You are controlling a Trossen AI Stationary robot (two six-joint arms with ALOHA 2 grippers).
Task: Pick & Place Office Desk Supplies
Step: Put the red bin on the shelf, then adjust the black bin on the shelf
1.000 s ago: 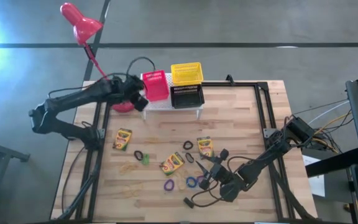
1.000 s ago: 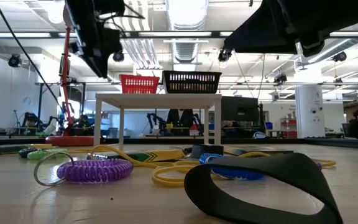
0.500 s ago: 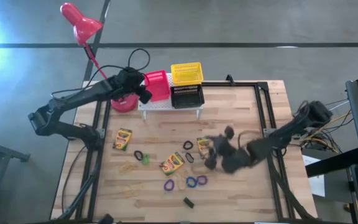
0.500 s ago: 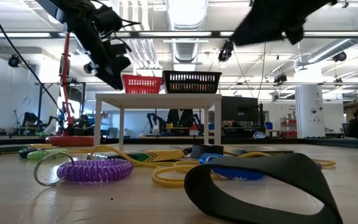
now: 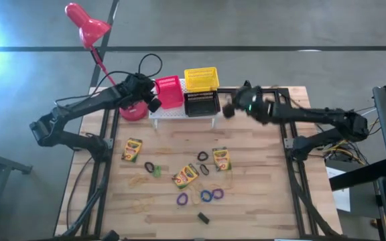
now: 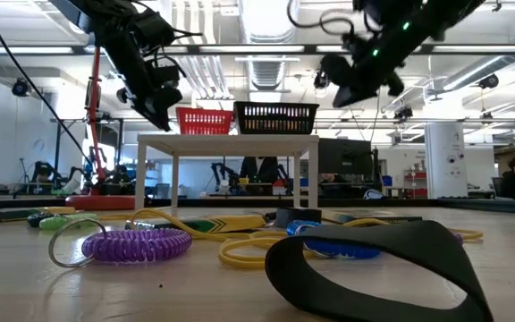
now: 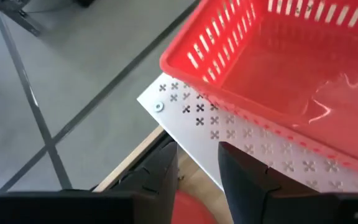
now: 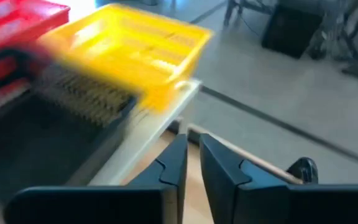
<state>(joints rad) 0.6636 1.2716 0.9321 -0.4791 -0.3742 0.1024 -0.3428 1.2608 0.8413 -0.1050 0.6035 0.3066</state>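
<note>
Three small yellow-and-green crayon boxes are counted on the wooden table (image 5: 260, 154) in the high view: one at the left (image 5: 133, 149), one in the middle (image 5: 185, 175), one to its right (image 5: 220, 158). Loops are seen there too: two purple elastic loops (image 5: 181, 199), one blue elastic loop (image 5: 211, 195), one green elastic loop (image 5: 157, 171), black elastic loops (image 5: 202, 156), thin tan rubber bands (image 5: 138, 181) and one broad black band (image 5: 202, 217) nearest.

Three baskets are seen on the white perforated rack (image 5: 179, 111) at the far edge: red (image 5: 168, 92), yellow (image 5: 201, 78), black (image 5: 202, 103). The yellow one is hidden in the low view, where a purple coil (image 6: 137, 244) and a broad black band (image 6: 374, 264) lie closest.

The left gripper (image 5: 151, 102) is held beside the red basket (image 7: 278, 68), its fingers (image 7: 244, 177) a narrow gap apart and empty. The right gripper (image 5: 230, 110) hangs right of the black basket, its fingers (image 8: 219, 177) nearly closed on nothing. All supplies lie well nearer than both.
</note>
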